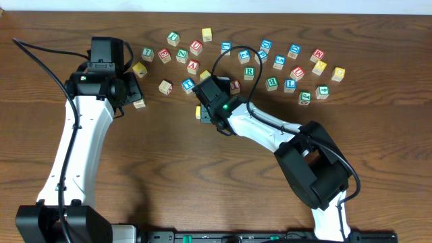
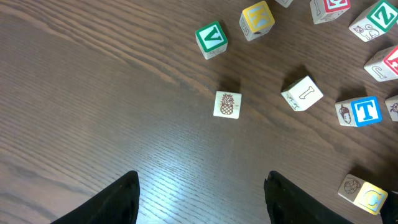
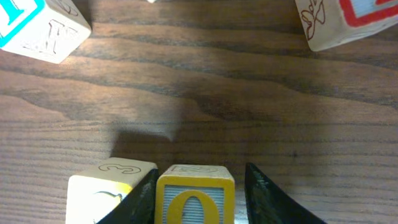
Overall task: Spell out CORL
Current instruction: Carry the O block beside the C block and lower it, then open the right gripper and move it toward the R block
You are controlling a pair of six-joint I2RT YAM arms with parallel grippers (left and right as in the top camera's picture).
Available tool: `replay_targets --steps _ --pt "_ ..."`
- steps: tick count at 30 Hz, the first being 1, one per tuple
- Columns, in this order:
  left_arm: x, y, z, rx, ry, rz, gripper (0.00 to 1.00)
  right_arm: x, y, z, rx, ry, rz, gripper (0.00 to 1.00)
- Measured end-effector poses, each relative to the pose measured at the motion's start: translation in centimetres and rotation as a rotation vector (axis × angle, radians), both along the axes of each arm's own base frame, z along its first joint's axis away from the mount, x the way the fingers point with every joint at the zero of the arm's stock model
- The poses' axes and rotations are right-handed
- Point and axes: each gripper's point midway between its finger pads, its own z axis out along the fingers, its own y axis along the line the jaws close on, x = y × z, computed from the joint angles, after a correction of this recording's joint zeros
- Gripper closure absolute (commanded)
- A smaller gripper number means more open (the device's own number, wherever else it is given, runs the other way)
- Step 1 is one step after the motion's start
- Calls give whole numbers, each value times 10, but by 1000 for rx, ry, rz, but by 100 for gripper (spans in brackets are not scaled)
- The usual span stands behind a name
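Observation:
A yellow O block sits on the table between my right gripper's fingers. The left finger touches it and a narrow gap shows on the right side. A pale yellow block with a 3 on its far side stands just left of that finger. From overhead the right gripper is over these yellow blocks. A green R block and a blue L block lie in the scattered group. My left gripper is open and empty over bare wood; overhead it is at the left.
Several letter blocks are scattered across the far side of the table. A pineapple block, a green V block and a blue T block lie ahead of the left gripper. Two blocks lie ahead of the right gripper.

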Motion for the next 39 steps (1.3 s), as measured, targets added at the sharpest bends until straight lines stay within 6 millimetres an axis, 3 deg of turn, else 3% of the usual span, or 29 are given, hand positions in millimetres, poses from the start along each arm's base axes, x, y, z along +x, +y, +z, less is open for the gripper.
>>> replay_targets --steps 8,15,18,23,29,39 --pt "0 0 0 0 0 0 36 -8 -1 -4 -13 31 18 60" --pt "0 0 0 0 0 0 36 -8 1 7 -10 17 48 49" --pt "0 0 0 0 0 0 36 -6 3 27 8 -16 70 45" --pt "0 0 0 0 0 0 36 -4 6 88 70 -114 110 42" --pt "0 0 0 0 0 0 36 3 -11 153 123 -229 119 37" --pt "0 0 0 0 0 0 36 46 -75 190 96 -282 42 37"
